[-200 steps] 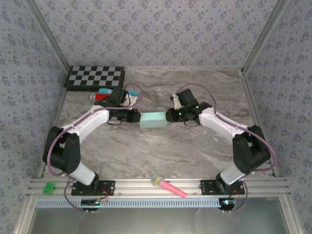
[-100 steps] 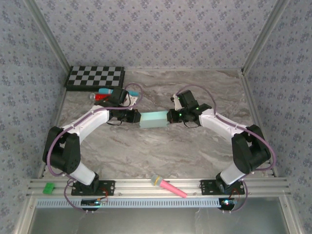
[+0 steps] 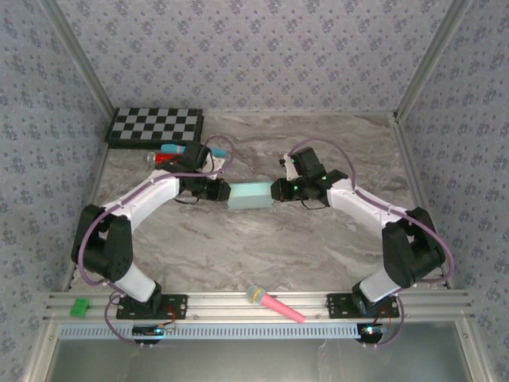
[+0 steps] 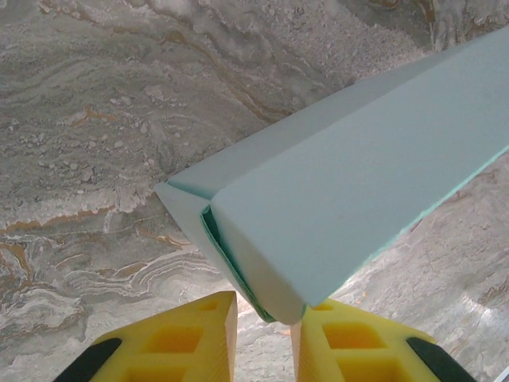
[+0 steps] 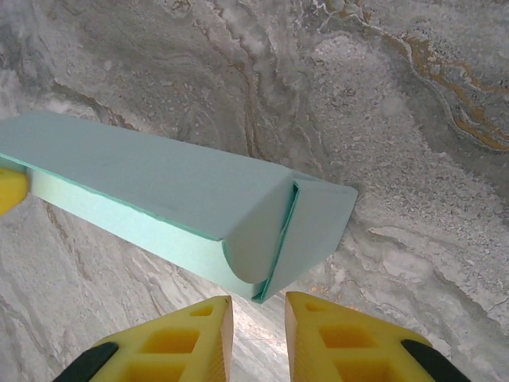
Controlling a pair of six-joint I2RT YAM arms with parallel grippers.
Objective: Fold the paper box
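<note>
Top view, box [image 3: 250, 195]: pale aqua, folded into a long closed block, mid-table [image 3: 262, 247], held between the two arms.
Top view, left gripper [image 3: 226, 191]: at the box's left end; jaws too small to read from up here.
Top view, right gripper [image 3: 275, 191]: at the box's right end; same trouble.
Top view, other things: checkerboard [image 3: 155, 126] in the far left corner, a red and teal item [image 3: 165, 153] just in front of it, a pink mic [image 3: 276, 305] and a green block [image 3: 79, 307] by the near rail.
Left wrist, box [image 4: 318, 215]: end flap folded over, with a darker green edge in the seam.
Left wrist, left gripper [image 4: 263, 334]: yellow fingers a narrow gap apart, box corner at their tips; can't tell if it is pinched.
Right wrist, box [image 5: 159, 195]: end flap edge points down at the gap.
Right wrist, right gripper [image 5: 258, 334]: narrow gap with marble showing through; can't tell if it is pinching.
Right wrist, far end: a yellow fingertip [image 5: 8, 189] touches the box there.
</note>
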